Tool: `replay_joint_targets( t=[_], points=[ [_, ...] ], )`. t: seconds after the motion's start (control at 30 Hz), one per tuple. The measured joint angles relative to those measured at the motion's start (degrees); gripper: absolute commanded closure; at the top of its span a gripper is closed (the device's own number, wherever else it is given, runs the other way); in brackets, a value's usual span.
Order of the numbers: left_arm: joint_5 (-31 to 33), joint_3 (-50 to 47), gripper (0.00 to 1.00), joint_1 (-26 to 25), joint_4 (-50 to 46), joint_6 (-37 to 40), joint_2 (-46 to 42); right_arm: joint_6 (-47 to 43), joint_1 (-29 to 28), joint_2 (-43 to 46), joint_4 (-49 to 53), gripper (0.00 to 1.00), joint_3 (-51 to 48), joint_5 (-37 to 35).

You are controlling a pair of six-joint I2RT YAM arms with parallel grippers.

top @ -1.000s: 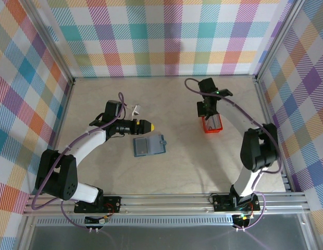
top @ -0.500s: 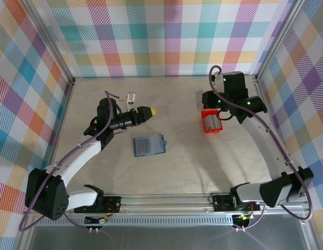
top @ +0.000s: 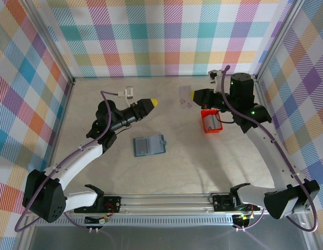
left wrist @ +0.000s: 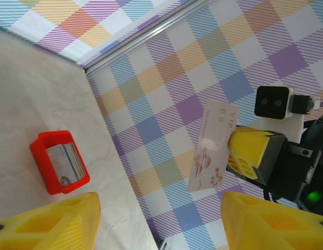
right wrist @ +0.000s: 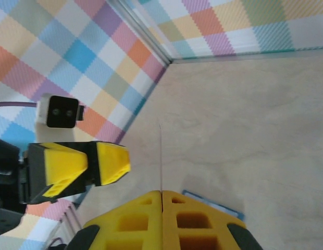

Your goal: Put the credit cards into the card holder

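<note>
My right gripper point(top: 195, 96) is shut on one pale credit card point(top: 185, 97) and holds it in the air over the back of the table. That card point(left wrist: 211, 148) has a floral print and shows edge-on as a thin line point(right wrist: 161, 156) above the shut right gripper point(right wrist: 161, 194). My left gripper point(top: 149, 103) is open and empty, raised and pointing at the card from the left, a short gap away. The left gripper point(left wrist: 161, 224) has nothing between its fingertips. The blue card holder point(top: 149, 146) lies open on the table in front of both grippers.
A small red tray point(top: 211, 122) with more cards upright in it stands on the table at the right, below the right arm. The red tray point(left wrist: 58, 162) sits near the right checkered wall point(top: 292, 78). Checkered walls enclose the table on three sides.
The right gripper rose from the red tray with a card and swung left towards the middle. The left gripper lifted and moved back and right towards the card.
</note>
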State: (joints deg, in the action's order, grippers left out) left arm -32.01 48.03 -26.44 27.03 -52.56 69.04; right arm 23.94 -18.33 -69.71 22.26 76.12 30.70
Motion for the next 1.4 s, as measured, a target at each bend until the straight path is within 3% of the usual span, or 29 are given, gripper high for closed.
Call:
replay_joint_targets(
  t=[0.33, 0.67, 1.17, 1.23, 1.27, 1.4],
  points=[
    [-1.42, -0.28, 0.43, -1.14, 10.73, -2.69, 4.07, 14.49, -0.02, -1.11, -12.76, 1.00, -2.99, 7.04],
    [-3.48, 0.24, 0.47, -5.09, 16.20, -3.63, 6.14, 22.23, -0.09, -3.19, -17.14, 1.00, -3.04, 10.32],
    [-3.54, 1.75, 0.69, -7.02, 17.68, -5.29, 6.78, 26.23, -1.11, -3.76, -19.65, 1.00, -3.85, 12.87],
    [-3.54, 1.77, 0.78, -7.17, 18.25, -5.66, 6.78, 26.69, -1.22, -3.85, -20.02, 1.00, -4.17, 13.27],
    [-3.54, 1.77, 0.82, -7.21, 18.43, -5.73, 6.78, 26.86, -1.27, -4.00, -20.28, 0.99, -4.26, 13.42],
    [-3.96, 2.05, 1.00, -7.32, 19.28, -6.40, 6.84, 27.30, -1.27, -4.48, -20.96, 0.70, -4.85, 13.94]
  ],
)
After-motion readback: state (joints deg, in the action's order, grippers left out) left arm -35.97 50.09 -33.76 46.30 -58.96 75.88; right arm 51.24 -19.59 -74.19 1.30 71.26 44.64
